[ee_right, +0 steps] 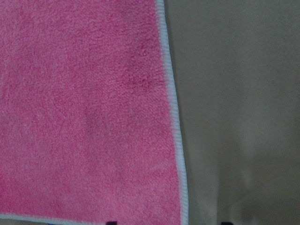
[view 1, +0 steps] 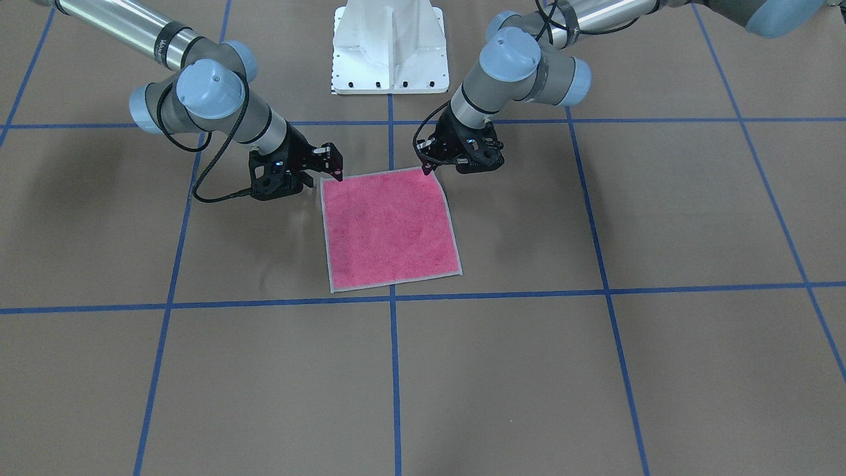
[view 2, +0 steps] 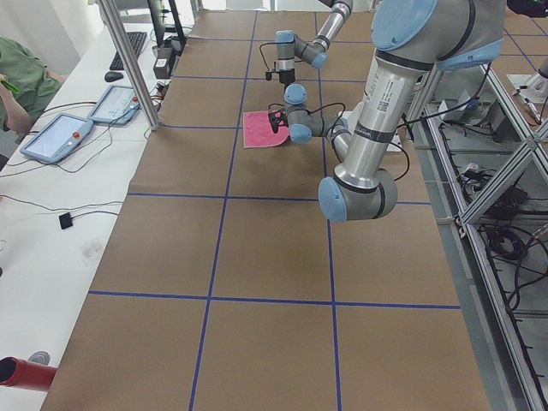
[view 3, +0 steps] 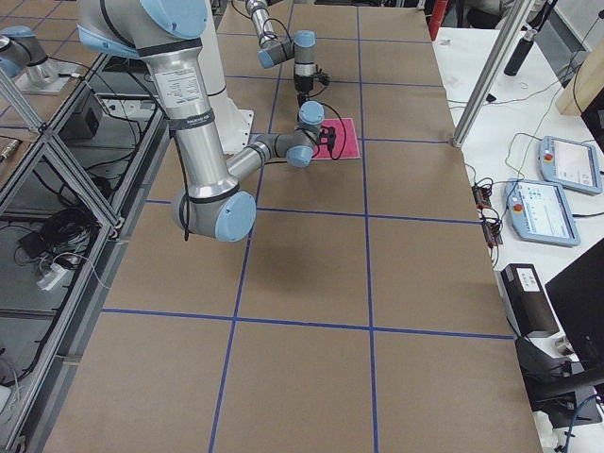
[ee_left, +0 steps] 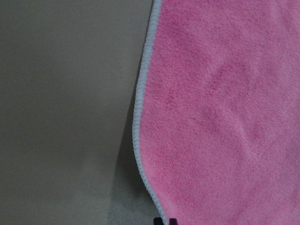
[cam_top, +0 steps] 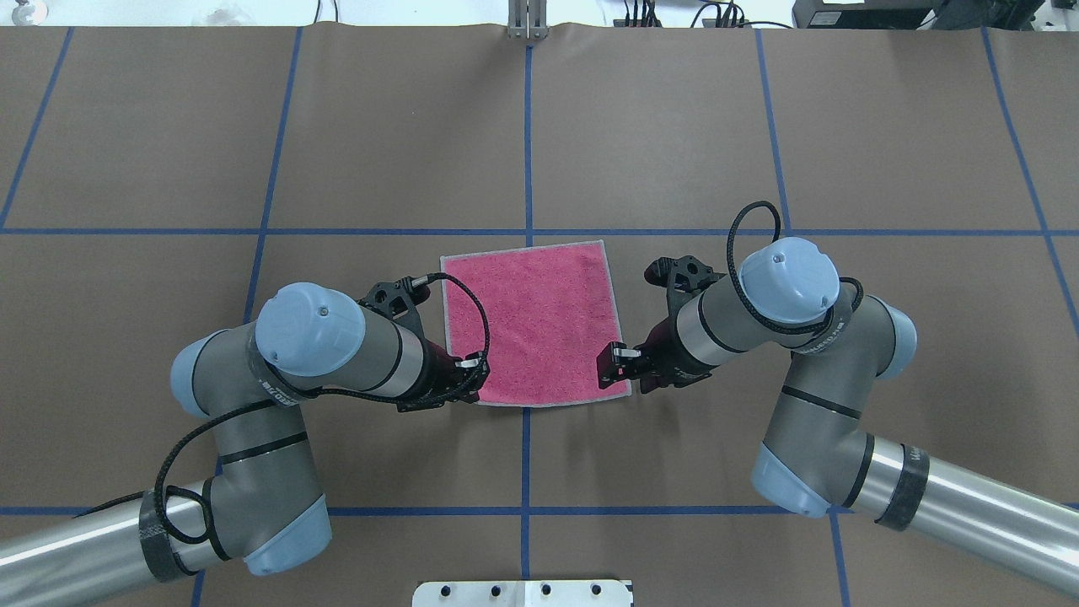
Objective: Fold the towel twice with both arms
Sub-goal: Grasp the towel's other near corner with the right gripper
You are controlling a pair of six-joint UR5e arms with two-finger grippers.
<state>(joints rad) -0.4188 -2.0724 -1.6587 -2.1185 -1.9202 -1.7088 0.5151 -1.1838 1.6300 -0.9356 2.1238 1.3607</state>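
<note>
The towel (view 1: 390, 228) (cam_top: 535, 324) lies pink face up on the brown table, spread out as a square with light grey edging. My left gripper (view 1: 428, 166) (cam_top: 474, 371) is at its near corner on my left. In the left wrist view its fingertips (ee_left: 165, 221) stand close together, shut on the towel's edge (ee_left: 140, 117), which curves up and casts a shadow. My right gripper (view 1: 336, 173) (cam_top: 614, 364) sits at the other near corner. It is open, with its tips wide apart on either side of the corner (ee_right: 183, 215). That part of the towel (ee_right: 84, 117) lies flat.
The white pedestal base (view 1: 390, 46) stands just behind the towel on the robot's side. Blue tape lines (cam_top: 527, 152) grid the table. A person (view 2: 17, 77) sits at a side bench with touch pendants (view 2: 58, 137) beyond the table's far edge.
</note>
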